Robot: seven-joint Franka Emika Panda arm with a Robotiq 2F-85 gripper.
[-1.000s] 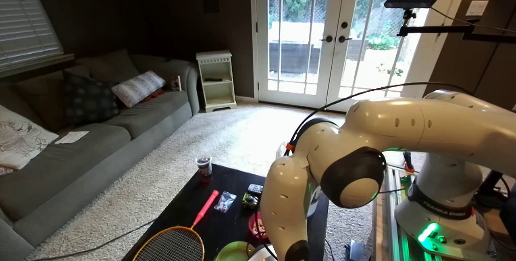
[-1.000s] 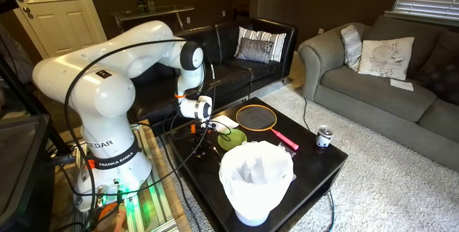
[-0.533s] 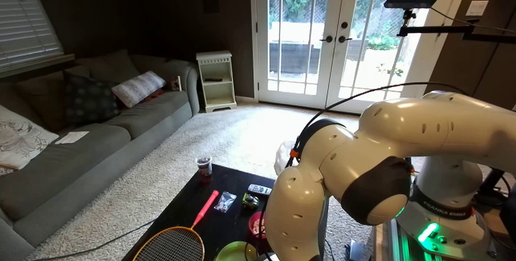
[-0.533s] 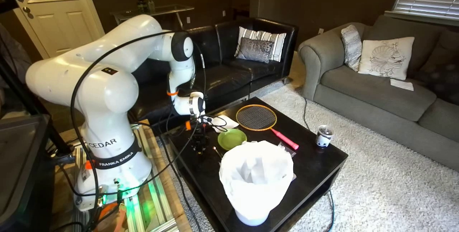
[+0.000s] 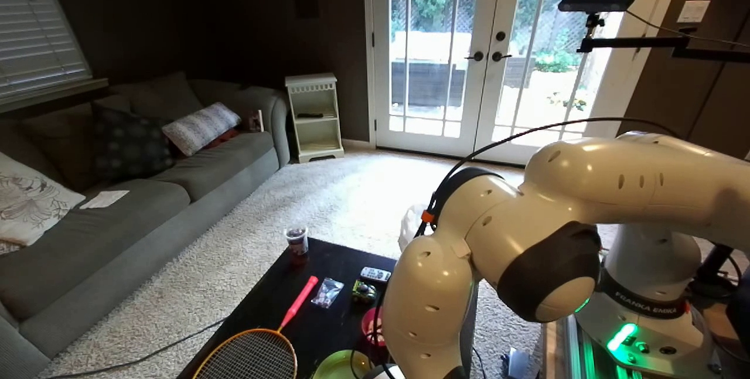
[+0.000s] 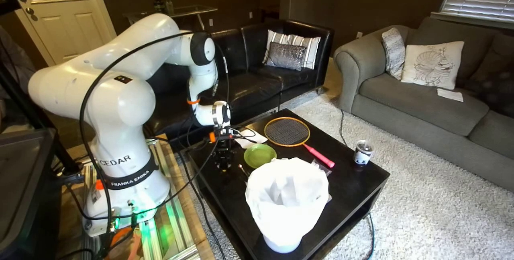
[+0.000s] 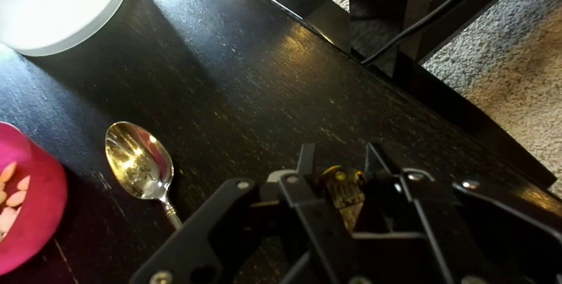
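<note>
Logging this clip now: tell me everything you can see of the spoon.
In the wrist view, the spoon looks like shiny metal, its oval head mirroring gold and pinkish tones and narrowing to a slim handle with a ribbed neck. It lies on the dark table, hollow side apparently up, head toward that picture's upper left, beside the pink bowl but apart from it. The rest of the handle is hidden behind the gripper; contact there cannot be told.
</note>
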